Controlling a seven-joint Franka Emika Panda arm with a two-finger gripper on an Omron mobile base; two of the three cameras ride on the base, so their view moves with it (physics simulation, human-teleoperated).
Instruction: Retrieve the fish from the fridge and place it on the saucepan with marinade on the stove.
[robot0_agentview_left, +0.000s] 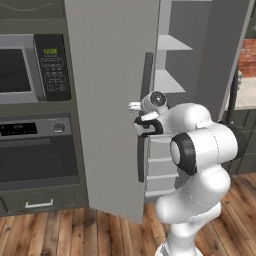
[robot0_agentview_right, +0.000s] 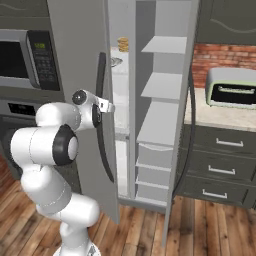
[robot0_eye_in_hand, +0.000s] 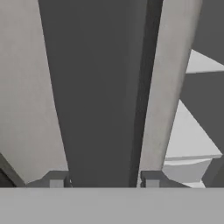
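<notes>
1. The fridge (robot0_agentview_right: 80, 50) stands tall with both doors swung open; its white shelves (robot0_agentview_right: 162, 85) run level inside.
2. The left door's handle (robot0_agentview_right: 102, 120) is long, dark and curved, its long axis running upright along the door's free edge.
3. My pincer (robot0_eye_in_hand: 104, 181) is at that handle, about mid-height, one fingertip (robot0_eye_in_hand: 56, 180) on each side of the dark bar.
4. My jaws are closed on the handle, gripping it.
5. A plate of tan stacked rounds (robot0_agentview_right: 122, 45) sits on an upper shelf, well above my pincer.
6. The microwave (robot0_agentview_left: 30, 67) and oven (robot0_agentview_left: 37, 155) are left of the door.
</notes>
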